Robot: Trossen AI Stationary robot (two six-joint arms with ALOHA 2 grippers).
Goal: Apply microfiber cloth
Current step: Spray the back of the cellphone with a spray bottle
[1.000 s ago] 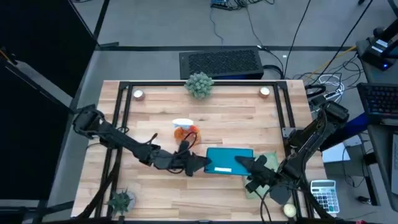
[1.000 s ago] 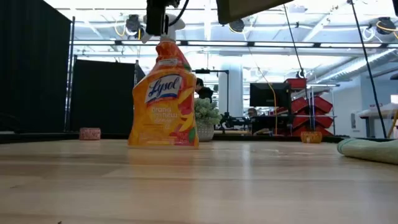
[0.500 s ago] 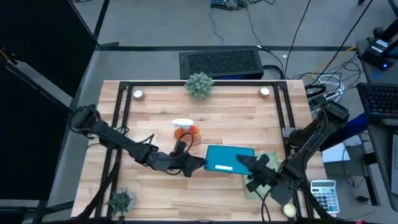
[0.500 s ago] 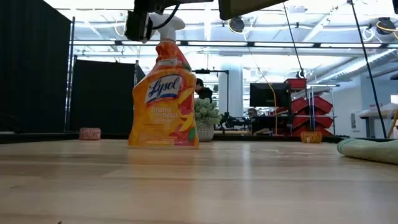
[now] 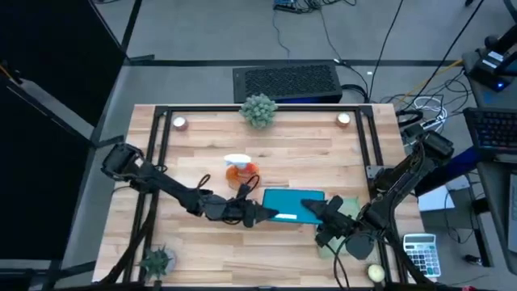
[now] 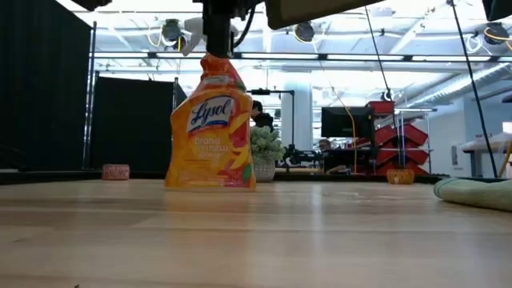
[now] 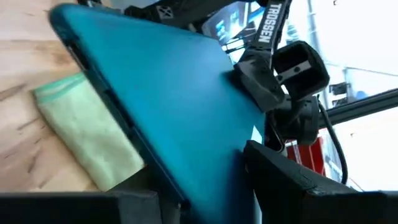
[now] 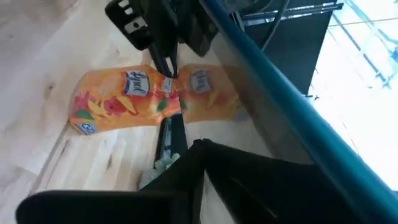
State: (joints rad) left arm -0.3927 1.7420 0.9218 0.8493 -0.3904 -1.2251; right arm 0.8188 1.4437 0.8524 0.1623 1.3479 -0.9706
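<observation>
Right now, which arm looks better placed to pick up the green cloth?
The right. Its gripper is nearest the cloth, though both grippers hold the tablet; the left gripper is at the tablet's far end.

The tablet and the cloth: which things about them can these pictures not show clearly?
- Tablet: both grippers hold its ends; the high view is too small to show whether it touches the table.
- Microfiber cloth: largely hidden by the tablet in the left wrist view, by the right arm in the high view.
- Low view: the picture's right edge cuts off the cloth.
</observation>
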